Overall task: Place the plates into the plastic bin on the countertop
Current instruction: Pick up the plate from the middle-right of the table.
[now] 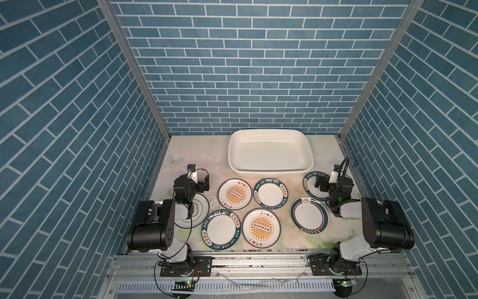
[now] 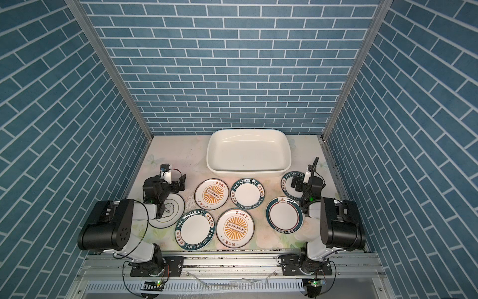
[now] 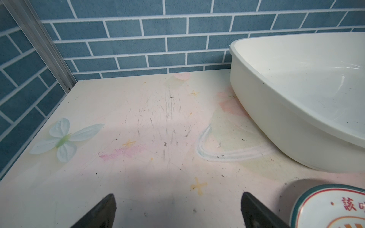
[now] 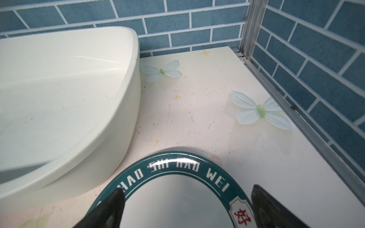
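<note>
Near row: your teal-lettered plate (image 1: 221, 227) reads "HAO SHI HAO WEI". It lies just beside a sunburst plate (image 1: 261, 227) with red Chinese characters.
Right of these: teal-red ringed plate (image 1: 309, 213), set apart.
Under your left arm: black-rimmed plate (image 1: 201, 217), partly hidden.
Left gripper (image 3: 178, 201): jaws spread wide, empty, over bare countertop (image 3: 138, 128).
Far row: second sunburst plate (image 1: 234, 194) beside second lettered plate (image 1: 270, 192).
Right gripper (image 4: 187, 193): jaws wide, gripping nothing, above the third lettered plate (image 4: 177, 171), which reads "HAO SHI HAO WEI" and has a red 好 tag.
Plastic bin (image 1: 270, 152): at the back wall, just beside that plate. All seven plates lie outside it.
</note>
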You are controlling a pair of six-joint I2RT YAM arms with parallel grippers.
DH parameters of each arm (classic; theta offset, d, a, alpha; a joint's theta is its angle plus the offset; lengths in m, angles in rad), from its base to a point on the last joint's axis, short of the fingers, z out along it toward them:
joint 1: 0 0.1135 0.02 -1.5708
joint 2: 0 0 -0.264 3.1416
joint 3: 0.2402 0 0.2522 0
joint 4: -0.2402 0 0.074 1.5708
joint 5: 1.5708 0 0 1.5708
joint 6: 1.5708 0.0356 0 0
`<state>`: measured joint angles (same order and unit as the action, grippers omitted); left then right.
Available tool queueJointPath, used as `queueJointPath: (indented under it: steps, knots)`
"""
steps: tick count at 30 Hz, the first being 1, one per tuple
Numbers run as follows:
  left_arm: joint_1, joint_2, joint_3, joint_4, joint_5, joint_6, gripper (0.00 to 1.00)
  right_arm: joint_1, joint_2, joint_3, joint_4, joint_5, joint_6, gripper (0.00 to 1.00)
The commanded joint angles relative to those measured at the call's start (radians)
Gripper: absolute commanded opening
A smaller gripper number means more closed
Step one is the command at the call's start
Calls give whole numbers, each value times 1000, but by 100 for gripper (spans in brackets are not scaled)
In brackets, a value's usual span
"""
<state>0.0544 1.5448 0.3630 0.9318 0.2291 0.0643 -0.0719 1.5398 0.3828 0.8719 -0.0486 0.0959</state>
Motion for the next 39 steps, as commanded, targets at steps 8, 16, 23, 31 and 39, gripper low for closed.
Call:
queueJointPath:
  steps: [8, 16, 23, 31, 39]
  knots:
    - [-4, -11, 5, -19, 4, 11, 99, 3, 3, 5, 4, 19, -27, 99]
    - [-5, -13, 3, -15, 1, 11, 100, 3, -7, 8, -3, 68, -13, 99]
    - [-7, -71, 45, -138, 20, 20, 99, 2, -61, -11, -15, 151, 17, 99]
    - [-7, -133, 167, -450, 25, 61, 100, 6, -84, -36, 8, 200, 28, 99]
    - [-7, -151, 279, -716, 27, 92, 100, 7, -176, 86, -278, 194, 20, 99]
